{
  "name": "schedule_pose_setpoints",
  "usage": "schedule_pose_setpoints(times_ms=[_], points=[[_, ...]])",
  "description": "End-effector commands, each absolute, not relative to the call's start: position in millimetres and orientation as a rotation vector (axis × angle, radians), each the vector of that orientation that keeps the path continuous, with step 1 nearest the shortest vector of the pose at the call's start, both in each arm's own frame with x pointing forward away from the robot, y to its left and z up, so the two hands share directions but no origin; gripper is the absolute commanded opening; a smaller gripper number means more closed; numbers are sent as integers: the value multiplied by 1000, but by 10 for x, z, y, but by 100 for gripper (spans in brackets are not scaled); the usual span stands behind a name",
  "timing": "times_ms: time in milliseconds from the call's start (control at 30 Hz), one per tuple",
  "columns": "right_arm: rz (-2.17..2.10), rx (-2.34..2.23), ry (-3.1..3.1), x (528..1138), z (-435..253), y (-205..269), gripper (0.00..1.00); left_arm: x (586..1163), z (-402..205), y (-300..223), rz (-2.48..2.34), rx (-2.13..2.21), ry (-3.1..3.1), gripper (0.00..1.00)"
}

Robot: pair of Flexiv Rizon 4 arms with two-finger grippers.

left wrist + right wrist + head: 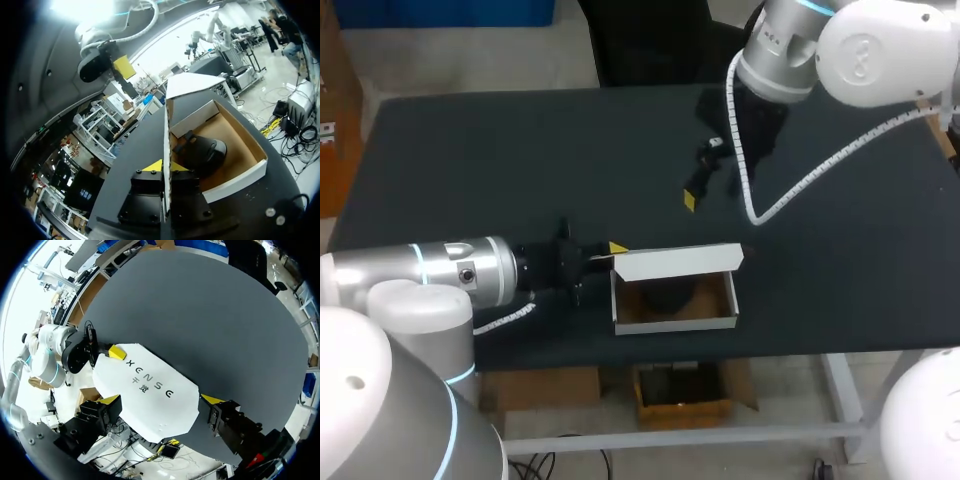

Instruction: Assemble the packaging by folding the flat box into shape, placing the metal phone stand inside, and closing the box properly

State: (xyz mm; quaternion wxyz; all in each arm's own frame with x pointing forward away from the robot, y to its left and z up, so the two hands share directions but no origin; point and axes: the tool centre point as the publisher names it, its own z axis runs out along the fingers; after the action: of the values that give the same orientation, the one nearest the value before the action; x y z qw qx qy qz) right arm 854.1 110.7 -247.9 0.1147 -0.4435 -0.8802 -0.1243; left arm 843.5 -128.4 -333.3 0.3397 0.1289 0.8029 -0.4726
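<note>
One white cardboard box (675, 322) with brown inside, lower centre, one black metal phone stand (670, 293), two yellow-tipped grippers, left gripper (616, 249), right gripper (691, 198), one dark table (520, 150)

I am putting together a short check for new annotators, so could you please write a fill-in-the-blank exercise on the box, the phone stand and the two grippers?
1. The black phone stand lies ____ the white box.
2. The left gripper is ____ on the box's lid.
3. The right gripper, up above the table, is ____ and holds nothing.
Missing words: inside; shut; open.
</note>
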Motion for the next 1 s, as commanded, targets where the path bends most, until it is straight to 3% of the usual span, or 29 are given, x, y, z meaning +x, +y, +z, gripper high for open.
schedule_pose_setpoints(times_ms=[33, 533, 567, 600, 667, 700, 767, 1000], points=[[-267, -1358, -2472, 8609, -2431, 1150, 100, 8449, -3365, -1340, -1206, 340, 2076, 0], [-57, -1631, -2132, 8364, -2728, 959, 98, 8464, -3488, -1389, -1099, 383, 2020, 0], [-45, -1648, -2118, 8348, -2738, 944, 89, 8464, -3490, -1390, -1099, 383, 2018, 0], [-45, -1648, -2118, 8348, -2738, 944, 89, 8464, -3490, -1390, -1099, 383, 2018, 0], [-32, -1650, -2089, 8306, -2779, 893, 58, 8463, -3492, -1391, -1088, 385, 2007, 0], [-28, -1650, -2080, 8295, -2798, 871, 47, 8463, -3493, -1393, -1082, 388, 2003, 0], [-26, -1652, -2069, 8267, -2830, 835, 41, 8462, -3496, -1395, -1077, 392, 1996, 0], [7, -1667, -2028, 8143, -2989, 735, 40, 8470, -3500, -1381, -1062, 409, 1972, 0]])
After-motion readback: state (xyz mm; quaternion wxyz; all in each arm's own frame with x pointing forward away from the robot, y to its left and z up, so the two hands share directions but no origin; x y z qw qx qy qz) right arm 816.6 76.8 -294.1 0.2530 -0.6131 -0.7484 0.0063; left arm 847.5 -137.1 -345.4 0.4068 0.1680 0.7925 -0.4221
